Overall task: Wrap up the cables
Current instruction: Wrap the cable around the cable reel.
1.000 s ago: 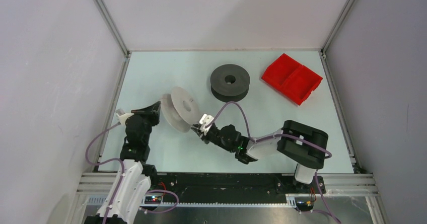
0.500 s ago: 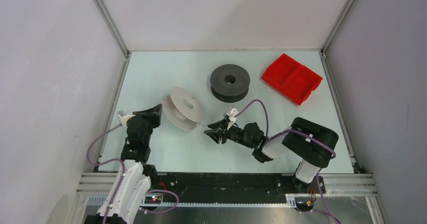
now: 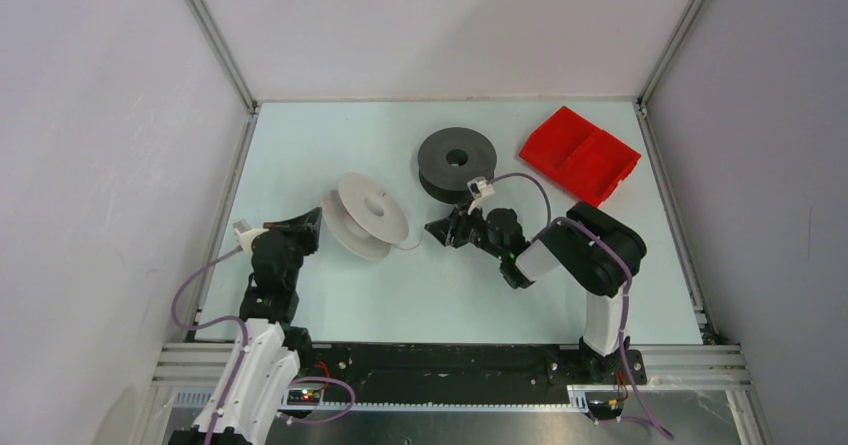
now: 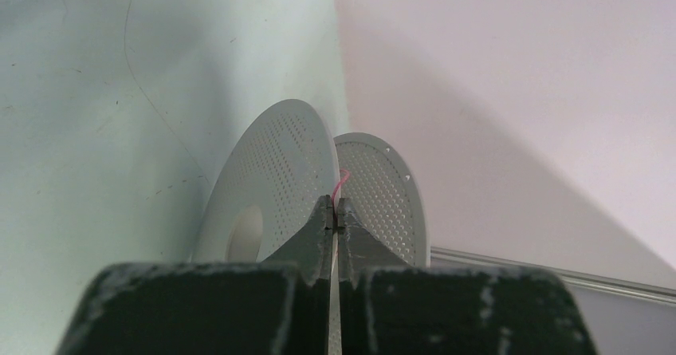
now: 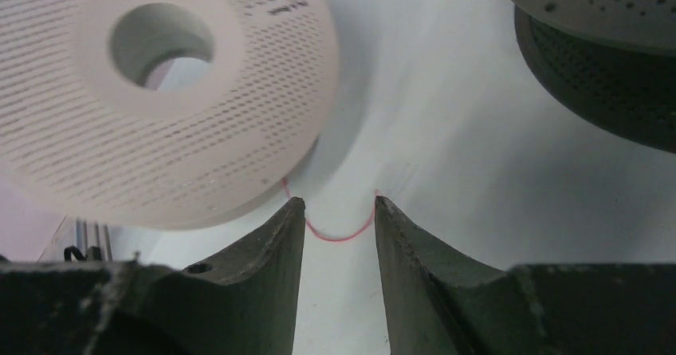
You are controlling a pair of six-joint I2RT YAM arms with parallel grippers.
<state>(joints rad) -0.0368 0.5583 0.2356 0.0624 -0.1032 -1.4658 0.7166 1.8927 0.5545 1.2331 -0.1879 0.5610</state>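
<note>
Right wrist view shows my right pincer (image 5: 339, 203) spread, its two tips standing either side of a loose loop of the pink cable (image 5: 339, 238). The loop lies on the counter (image 5: 446, 147) and runs back under the rim of the white spool (image 5: 199, 132); nothing is pinched here. The dark grey spool (image 5: 606, 92) sits off to the right, apart from the strand. My left pincer (image 4: 335, 205) is pressed together at the gap between the white spool's flanges, with a short pink end poking out above its tips, so I judge that it pinches the cable there. The step in hand, as I read it, is to take up the slack and lay it into the spool's groove. To do it well I should lower until both tips bracket the loop at the counter and close gently so the thread does not skid out. Then I should draw it taut before carrying it round between the flanges, clear of the dark spool. The thread looks fine and springy, and a fast close may flick it aside.
</note>
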